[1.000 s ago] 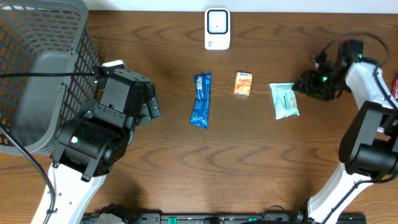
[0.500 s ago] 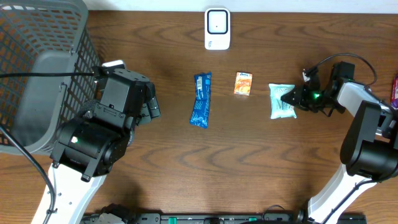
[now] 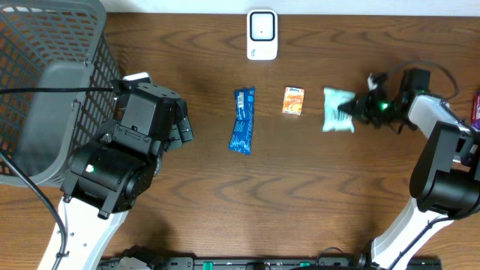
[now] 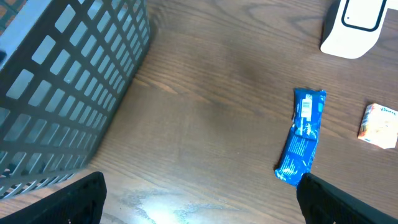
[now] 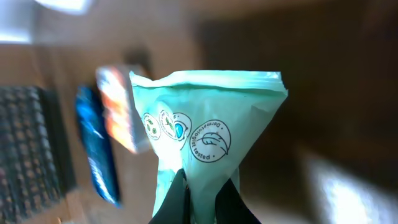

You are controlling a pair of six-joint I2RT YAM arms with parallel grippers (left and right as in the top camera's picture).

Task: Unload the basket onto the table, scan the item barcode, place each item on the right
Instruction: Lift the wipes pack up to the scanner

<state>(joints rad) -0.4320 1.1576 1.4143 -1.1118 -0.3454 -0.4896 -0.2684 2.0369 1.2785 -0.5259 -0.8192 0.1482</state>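
Mint pouch (image 5: 205,137): four small round seals printed on it. The largest has "Dermatologist tested" legible on its rim, and the print on the others is too small to read. No barcode shows on this face.

Blue bar (image 3: 241,120), orange box (image 3: 293,100) and white scanner (image 3: 262,34): print too small or blurred to read.

Right end effector (image 3: 360,109): clamped on the pouch's right edge. Wrist view shows dark fingers (image 5: 177,202) pinching the pouch, which fans out beyond them. The pouch sits right of the orange box and just left of the end effector. Cannot tell if it clears the counter (image 3: 300,195).

Left end effector (image 4: 199,202): spread wide, nothing between, above the counter beside the grey basket (image 3: 45,90), well apart from the pouch.
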